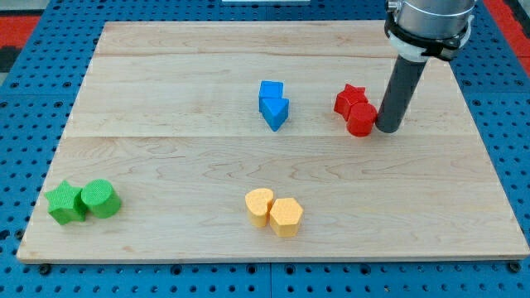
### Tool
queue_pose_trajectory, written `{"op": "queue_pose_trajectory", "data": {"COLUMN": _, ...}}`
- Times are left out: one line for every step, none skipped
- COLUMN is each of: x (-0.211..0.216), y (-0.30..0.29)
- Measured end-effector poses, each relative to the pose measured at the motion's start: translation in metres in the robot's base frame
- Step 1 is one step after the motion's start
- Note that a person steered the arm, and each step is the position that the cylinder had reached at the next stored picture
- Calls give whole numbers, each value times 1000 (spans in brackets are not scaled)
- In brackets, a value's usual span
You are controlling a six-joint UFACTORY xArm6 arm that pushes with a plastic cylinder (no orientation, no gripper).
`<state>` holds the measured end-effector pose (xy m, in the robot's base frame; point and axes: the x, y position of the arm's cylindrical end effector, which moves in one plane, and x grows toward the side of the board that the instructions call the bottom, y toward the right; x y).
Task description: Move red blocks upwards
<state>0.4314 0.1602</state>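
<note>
in the camera view, a pale wooden board (pixel 273 74) lies on a blue pegboard surface (pixel 25 99). my tip (pixel 387 129) stands in the upper right of the frame, touching the right side of the red cylinder (pixel 361 120); it is a plain rod with nothing to open or close, and it holds nothing. the red star block (pixel 349 98) sits just above and left of the red cylinder, touching it. near the frame's centre top, two blue blocks (pixel 273 103) are pressed together, shapes unclear. at lower left, a green star-like block (pixel 64 203) touches a green cylinder (pixel 100 198). at bottom centre, a yellow rounded block (pixel 259 206) touches a yellow hexagon (pixel 286 216).
</note>
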Motion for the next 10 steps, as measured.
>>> {"op": "queue_pose_trajectory", "data": {"x": 0, "y": -31}}
{"op": "queue_pose_trajectory", "data": {"x": 4, "y": -35}}
{"op": "queue_pose_trajectory", "data": {"x": 15, "y": -41}}
{"op": "queue_pose_trajectory", "data": {"x": 25, "y": -77}}
{"op": "queue_pose_trajectory", "data": {"x": 22, "y": -98}}
{"op": "queue_pose_trajectory", "data": {"x": 15, "y": -70}}
{"op": "queue_pose_trajectory", "data": {"x": -2, "y": -54}}
{"op": "queue_pose_trajectory", "data": {"x": -12, "y": -52}}
{"op": "queue_pose_trajectory", "data": {"x": -12, "y": -70}}
{"op": "queue_pose_trajectory", "data": {"x": -13, "y": -75}}
